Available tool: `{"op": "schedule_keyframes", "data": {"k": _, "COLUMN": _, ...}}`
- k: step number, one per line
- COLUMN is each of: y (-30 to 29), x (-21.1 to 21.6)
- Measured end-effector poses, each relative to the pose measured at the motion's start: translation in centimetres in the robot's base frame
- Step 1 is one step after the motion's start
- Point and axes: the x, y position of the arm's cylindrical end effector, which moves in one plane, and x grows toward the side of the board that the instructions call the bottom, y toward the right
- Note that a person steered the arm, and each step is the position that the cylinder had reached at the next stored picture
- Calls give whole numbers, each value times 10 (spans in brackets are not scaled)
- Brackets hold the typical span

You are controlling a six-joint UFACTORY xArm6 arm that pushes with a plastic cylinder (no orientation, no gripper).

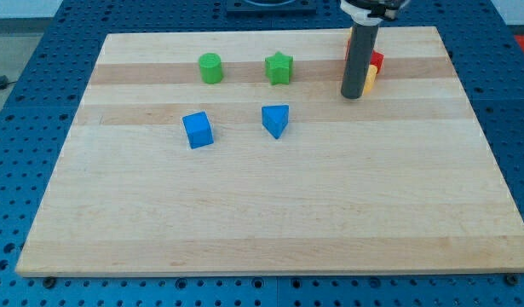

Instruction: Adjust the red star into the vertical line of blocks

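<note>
Red plastic, taken to be the red star (377,59), is seen only as a sliver near the desk's top right corner, behind the rod; its shape cannot be confirmed. A yellow block (371,79) shows just below it and an orange sliver (348,49) at the rod's other side, so a tight cluster is hidden there. My tip (353,95) is planted at the cluster's bottom-left side, apparently touching or just beside it, probably so the star can be nudged into the column. No fingers exist on this rig, so no spread or pinch can be told. Little room is left toward the desk's (244,213) top and right edges. Toward the top left corner stand a green star (279,68) and green cylinder (210,67), with a blue triangular block (276,120) and blue cube (198,130) below them, well apart.
</note>
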Motion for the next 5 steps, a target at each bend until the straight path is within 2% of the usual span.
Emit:
{"op": "schedule_keyframes", "data": {"k": 2, "y": 0, "x": 1}}
{"op": "schedule_keyframes", "data": {"k": 4, "y": -51, "x": 49}}
{"op": "schedule_keyframes", "data": {"k": 5, "y": -64, "x": 50}}
